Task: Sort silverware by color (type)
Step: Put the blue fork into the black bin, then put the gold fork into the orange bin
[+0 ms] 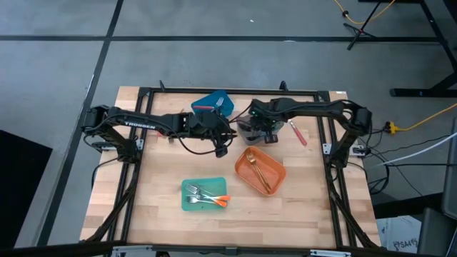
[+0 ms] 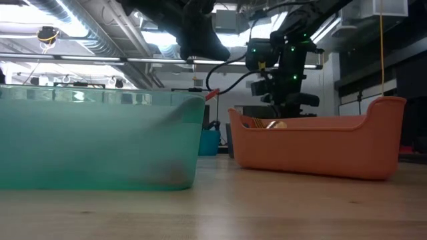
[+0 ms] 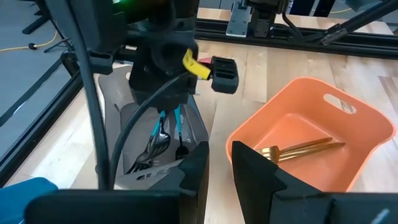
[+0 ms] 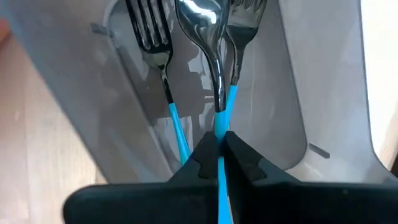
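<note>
Table: pale wood planks, smooth, with a low sheen.
Orange bin: smooth matt plastic, beside the grey bin.
Gold utensils: shiny metal, lying inside the orange bin.
Grey bin: smooth plastic, slightly glossy, reflecting the forks.
Forks: polished mirror-bright metal heads with slim glossy blue handles, in the grey bin.
Teal bin: translucent frosted plastic.
Right gripper: matt black plastic fingers.

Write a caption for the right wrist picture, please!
Right gripper shut on a blue-handled spoon, over forks in the grey bin.
</note>
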